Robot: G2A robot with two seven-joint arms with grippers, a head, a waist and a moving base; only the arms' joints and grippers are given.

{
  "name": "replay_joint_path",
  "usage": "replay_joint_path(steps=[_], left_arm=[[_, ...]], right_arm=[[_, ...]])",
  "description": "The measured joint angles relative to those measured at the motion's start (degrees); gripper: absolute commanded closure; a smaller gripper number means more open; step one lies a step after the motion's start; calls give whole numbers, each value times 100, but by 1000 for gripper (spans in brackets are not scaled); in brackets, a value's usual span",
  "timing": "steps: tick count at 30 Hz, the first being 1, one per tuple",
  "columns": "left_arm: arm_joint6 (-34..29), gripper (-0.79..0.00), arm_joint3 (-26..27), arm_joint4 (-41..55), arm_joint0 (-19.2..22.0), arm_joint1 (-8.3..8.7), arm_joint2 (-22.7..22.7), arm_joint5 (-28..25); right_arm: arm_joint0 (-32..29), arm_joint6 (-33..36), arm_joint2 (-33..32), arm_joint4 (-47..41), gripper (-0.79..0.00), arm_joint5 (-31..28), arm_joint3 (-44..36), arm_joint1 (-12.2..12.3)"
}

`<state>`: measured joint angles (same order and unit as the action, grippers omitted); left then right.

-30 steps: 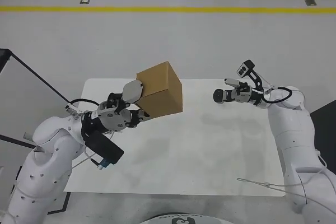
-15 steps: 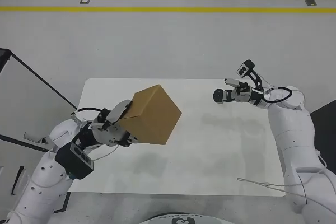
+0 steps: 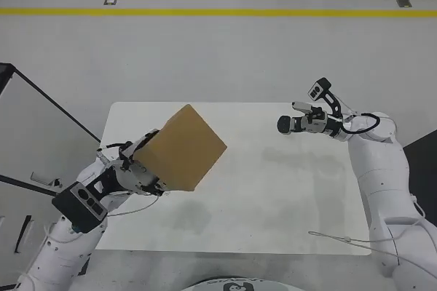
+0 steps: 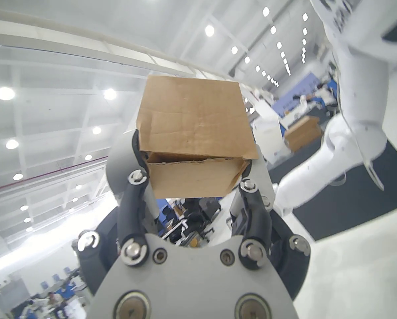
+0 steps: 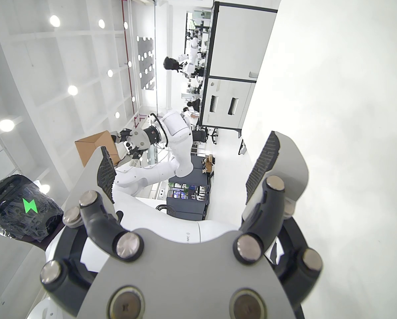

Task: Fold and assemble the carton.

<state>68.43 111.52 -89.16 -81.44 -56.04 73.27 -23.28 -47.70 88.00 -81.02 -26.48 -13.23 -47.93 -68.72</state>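
Observation:
A brown cardboard carton (image 3: 180,148), folded into a closed box, hangs tilted above the left part of the white table (image 3: 277,196). My left gripper (image 3: 142,171) is shut on its lower edge. The left wrist view has the carton (image 4: 195,134) clamped between the two fingers, with a flap seam along its near side. My right gripper (image 3: 284,124) hovers over the table's far right area, open, nothing between its fingers (image 5: 263,164). In the right wrist view the carton (image 5: 94,146) is far off in the other arm's gripper.
A dark-framed cabinet (image 3: 14,124) stands beside the table's left end. A thin cable (image 3: 339,236) lies near the table's front right edge. A yellow floor line (image 3: 218,12) runs behind the table.
My left arm has swung the carton toward the left and front, and the box has turned. The right arm has kept still.

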Motion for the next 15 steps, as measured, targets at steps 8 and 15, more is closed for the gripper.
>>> replay_joint_path(steps=[8, 15], left_arm=[[414, 0, -197, 568, 267, -125, -440, -131], [445, 0, -298, 602, 338, -170, -537, -289]], right_arm=[[0, 0, 0, 0, -785, 0, 0, 0], [0, 0, 0, 0, -785, 0, 0, 0]])
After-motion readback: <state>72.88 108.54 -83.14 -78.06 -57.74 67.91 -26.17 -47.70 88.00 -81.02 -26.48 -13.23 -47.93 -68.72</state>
